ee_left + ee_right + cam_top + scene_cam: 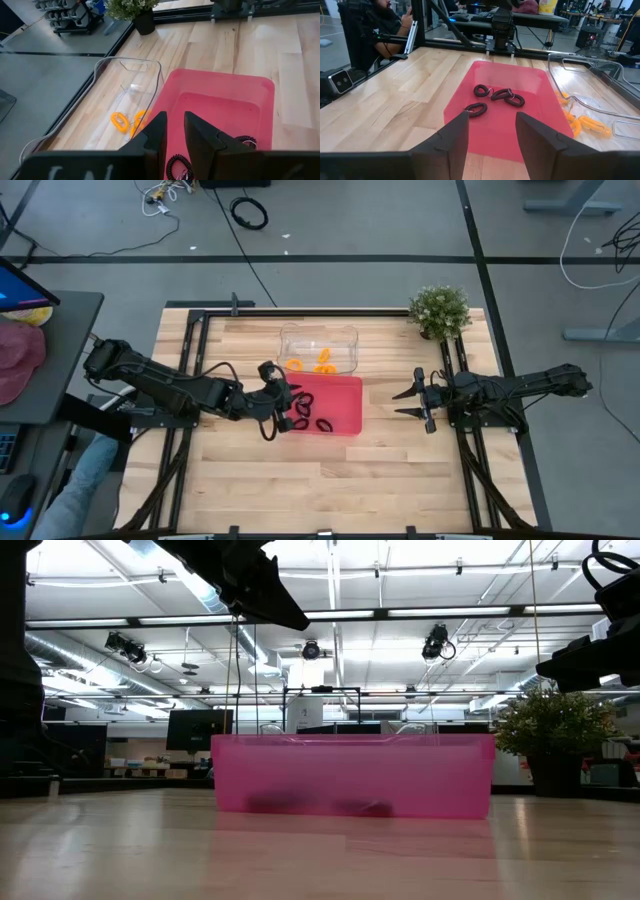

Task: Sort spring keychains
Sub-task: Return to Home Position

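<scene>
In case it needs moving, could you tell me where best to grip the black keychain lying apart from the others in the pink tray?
Probably pinch the keychain across one side of its coil from straight above, using the open middle: it lies flat and alone on the tray floor.

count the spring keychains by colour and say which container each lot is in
black spring keychains: 4, in the pink tray
orange spring keychains: at least 3, overlapping, in the clear bin
total: at least 7
</scene>
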Available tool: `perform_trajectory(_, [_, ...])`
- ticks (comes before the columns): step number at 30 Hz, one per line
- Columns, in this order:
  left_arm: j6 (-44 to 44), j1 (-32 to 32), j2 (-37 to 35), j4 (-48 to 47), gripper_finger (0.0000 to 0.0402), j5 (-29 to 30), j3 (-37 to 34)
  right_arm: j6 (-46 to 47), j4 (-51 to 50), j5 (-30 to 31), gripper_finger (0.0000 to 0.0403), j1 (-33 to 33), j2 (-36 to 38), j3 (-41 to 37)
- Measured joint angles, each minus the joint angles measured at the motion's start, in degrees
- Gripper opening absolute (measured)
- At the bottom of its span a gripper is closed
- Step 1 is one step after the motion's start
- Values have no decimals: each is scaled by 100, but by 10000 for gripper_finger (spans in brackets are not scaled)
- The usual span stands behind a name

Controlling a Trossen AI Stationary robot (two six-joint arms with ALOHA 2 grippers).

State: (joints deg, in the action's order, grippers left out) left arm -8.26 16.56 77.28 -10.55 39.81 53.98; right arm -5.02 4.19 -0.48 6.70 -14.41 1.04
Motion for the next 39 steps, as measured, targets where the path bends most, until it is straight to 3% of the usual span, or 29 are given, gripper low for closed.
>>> perform_trajectory(17, [106, -15, 2, 52, 69, 2, 0, 0, 0, 0, 166, -1, 0, 0])
perform_trajectory(30, [628, -26, 9, 693, 69, 0, 0, 0, 0, 0, 166, -1, 0, 0])
perform_trajectory(39, [781, -26, 363, 633, 69, 164, -2, 0, -4, 1, 166, 0, 2, 0])
